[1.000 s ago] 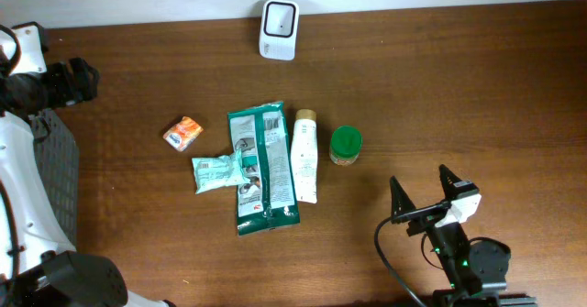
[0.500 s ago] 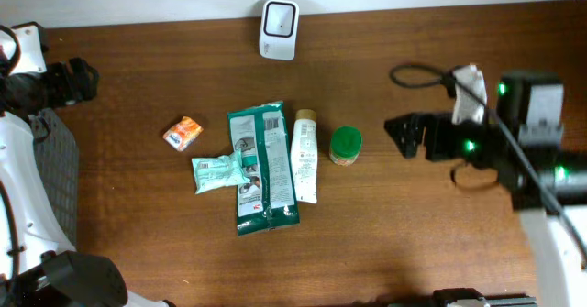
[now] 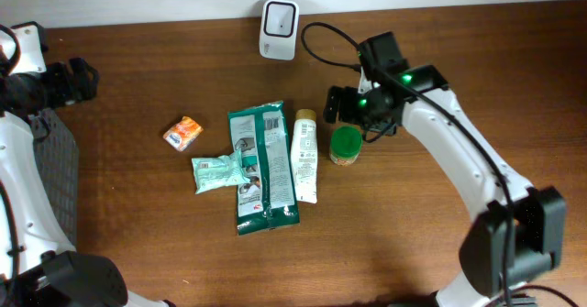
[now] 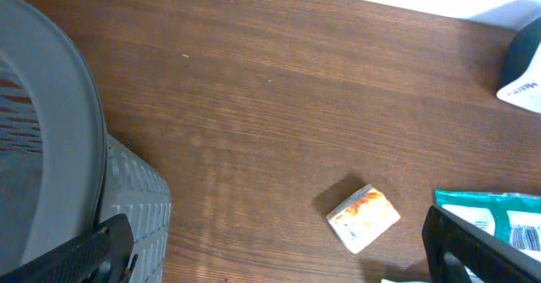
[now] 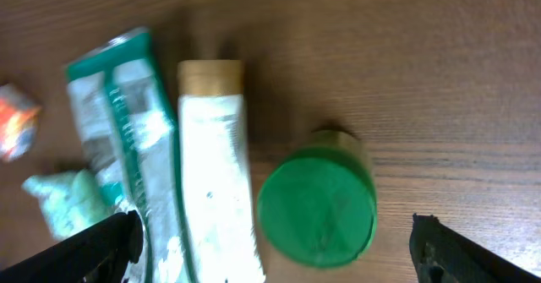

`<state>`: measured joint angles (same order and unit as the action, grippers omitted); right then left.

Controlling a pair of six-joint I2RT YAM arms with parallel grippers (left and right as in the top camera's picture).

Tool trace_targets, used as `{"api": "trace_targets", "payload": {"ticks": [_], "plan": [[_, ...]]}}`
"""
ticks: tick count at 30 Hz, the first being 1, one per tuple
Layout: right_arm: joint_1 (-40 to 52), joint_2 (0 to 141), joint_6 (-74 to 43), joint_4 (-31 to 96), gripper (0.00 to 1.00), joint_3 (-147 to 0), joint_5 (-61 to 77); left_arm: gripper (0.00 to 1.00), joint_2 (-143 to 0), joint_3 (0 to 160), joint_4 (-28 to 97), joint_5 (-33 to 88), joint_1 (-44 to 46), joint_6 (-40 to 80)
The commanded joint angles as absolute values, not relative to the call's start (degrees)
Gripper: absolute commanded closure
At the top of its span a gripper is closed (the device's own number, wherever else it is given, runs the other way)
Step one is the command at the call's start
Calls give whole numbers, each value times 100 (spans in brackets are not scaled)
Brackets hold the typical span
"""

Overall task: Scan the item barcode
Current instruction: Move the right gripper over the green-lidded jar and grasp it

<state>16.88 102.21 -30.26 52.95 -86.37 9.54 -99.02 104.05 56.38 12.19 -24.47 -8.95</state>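
Note:
Several items lie mid-table: a green bag (image 3: 263, 167), a white tube (image 3: 304, 155) with a tan cap, a green-lidded jar (image 3: 346, 145), a pale green packet (image 3: 217, 172) and a small orange pack (image 3: 182, 133). The white scanner (image 3: 278, 29) stands at the table's far edge. My right gripper (image 3: 356, 116) hovers open just above the jar (image 5: 317, 205), its fingers wide to either side, beside the tube (image 5: 215, 173). Far left, my left gripper (image 3: 81, 80) hangs open and holds nothing. Its wrist view shows the orange pack (image 4: 363, 218) on bare wood. I can read no barcode.
A grey ribbed basket (image 3: 50, 160) stands at the table's left edge, under the left arm, and fills the left of the left wrist view (image 4: 51, 148). The right arm's cable loops above the table near the scanner. Bare wood lies to the right and front.
The right arm has swung from the front right of the table, up and left, to above the green-lidded jar. The left arm and all items have stayed put.

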Motion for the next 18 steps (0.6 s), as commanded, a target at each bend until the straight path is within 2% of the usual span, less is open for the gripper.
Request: {"api": "trace_targets", "payload": {"ticks": [1,13,15,18], "plan": [[1763,10718,-3833,5299,2,-8744,534,1,-9878,10495,5629,1216,-2493,-843],[1955,11216,-3938,5183,1,-8508,495,1,-9878,10495,5629,1216,-2495,-843],[1949,11218,-3763,5299,8,-8495,425,1,-9878,10495,5629,1216,-2493,-843],[1949,11218,-3262,5465,31,-8495,423,1,-9878,10495,5629,1216,-2493,-843]]}}
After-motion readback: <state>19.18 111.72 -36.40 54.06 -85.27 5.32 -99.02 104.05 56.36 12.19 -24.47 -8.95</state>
